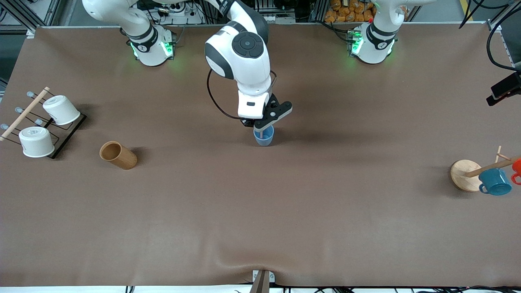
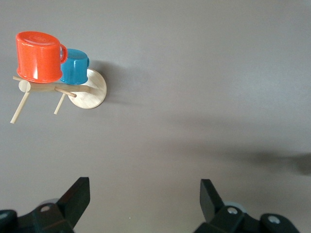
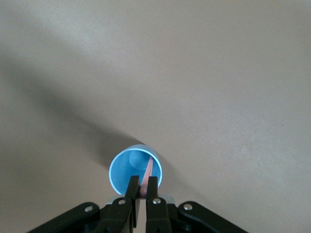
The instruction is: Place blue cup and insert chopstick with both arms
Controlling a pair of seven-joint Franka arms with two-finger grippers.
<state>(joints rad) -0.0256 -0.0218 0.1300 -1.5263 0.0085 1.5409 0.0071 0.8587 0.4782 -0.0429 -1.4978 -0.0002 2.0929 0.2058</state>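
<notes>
Toward the left arm's end of the bench, near that edge, a round wooden base carries a rack with a teal mug and an orange mug hung on its pegs; this is the group nearest the front camera. Toward the right arm's end stands a brown cup, mouth up. Farther from the camera, near that end's edge, a black rack holds two white cups and a wooden rod.

At mid-bench the blue cup stands upright on the cloth, mouth up. The right gripper hangs directly over its mouth, fingers clenched on the chopstick, whose lower part slants down inside the cup.

The left gripper is high over the bench toward its own end, fingers spread wide with nothing between them; this arm waits
</notes>
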